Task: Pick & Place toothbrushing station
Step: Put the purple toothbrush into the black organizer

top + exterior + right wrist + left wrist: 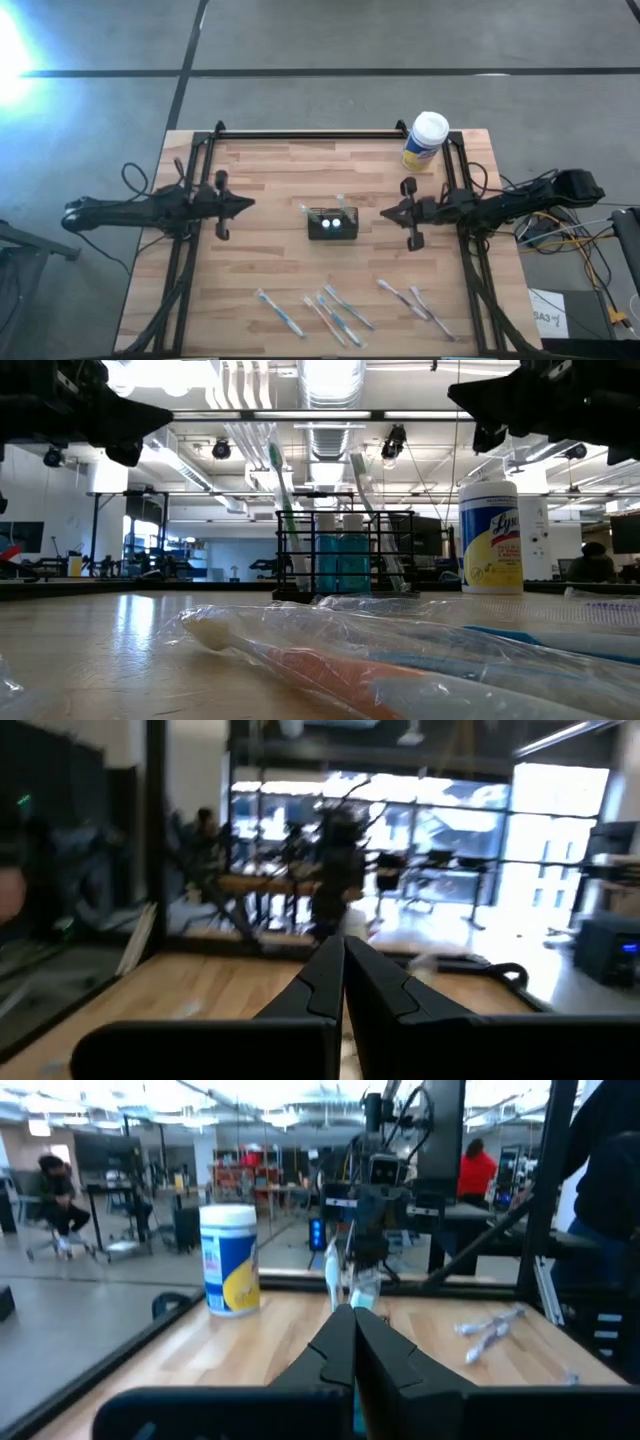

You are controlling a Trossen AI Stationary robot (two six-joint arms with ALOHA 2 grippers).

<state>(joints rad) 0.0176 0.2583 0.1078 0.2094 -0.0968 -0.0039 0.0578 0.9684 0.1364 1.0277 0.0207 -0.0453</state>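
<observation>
Bare wood either side of toothbrushing station (333, 223), canister (425, 141) blocking far right corner, wrapped toothbrushes (340, 311) scattered along near edge, centre strip unobstructed.

Two dark jointed arms, black tapered fingers (352, 1350), trailing black cables
</observation>
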